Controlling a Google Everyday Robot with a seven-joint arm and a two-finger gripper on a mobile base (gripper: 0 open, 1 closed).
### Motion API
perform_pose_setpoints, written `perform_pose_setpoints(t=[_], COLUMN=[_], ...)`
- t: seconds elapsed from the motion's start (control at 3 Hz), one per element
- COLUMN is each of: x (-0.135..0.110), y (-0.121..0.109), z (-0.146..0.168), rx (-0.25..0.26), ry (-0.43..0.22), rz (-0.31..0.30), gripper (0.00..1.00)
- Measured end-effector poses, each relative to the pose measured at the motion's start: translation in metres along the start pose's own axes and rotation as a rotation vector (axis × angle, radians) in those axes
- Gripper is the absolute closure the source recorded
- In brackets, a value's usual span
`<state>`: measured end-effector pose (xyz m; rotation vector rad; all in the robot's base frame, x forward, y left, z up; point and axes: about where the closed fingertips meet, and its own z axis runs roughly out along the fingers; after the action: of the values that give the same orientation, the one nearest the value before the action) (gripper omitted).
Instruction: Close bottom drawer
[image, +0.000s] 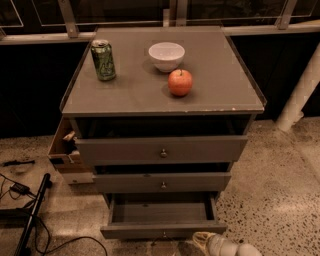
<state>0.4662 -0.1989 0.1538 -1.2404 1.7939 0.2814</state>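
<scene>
Camera view shows the pale robot gripper (221, 245) at the bottom edge, its state impossible to tell. Just up-left of it, the narrow grey wooden bottom drawer (160, 214) stands pulled out. Above, the mid-sized grey drawer (200, 182) and the widest grey drawer (200, 149) sit ajar. Farther up stand a green can (103, 60), a white bowl (166, 56) and a red apple (180, 82). Far left, an open cardboard box (59, 150) holds indistinct items.
</scene>
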Motion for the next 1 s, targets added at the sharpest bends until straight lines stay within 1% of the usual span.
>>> perform_pose_setpoints(t=[0.33,0.67,1.0], x=[0.001,0.004,0.004], y=[-0.006,-0.015,-0.014], z=[0.012,0.025,0.025], rx=[0.026,0.052,0.052], ry=[-0.029,-0.044,-0.044], rz=[-0.014,-0.011,-0.011], gripper=[1.0,1.0,1.0])
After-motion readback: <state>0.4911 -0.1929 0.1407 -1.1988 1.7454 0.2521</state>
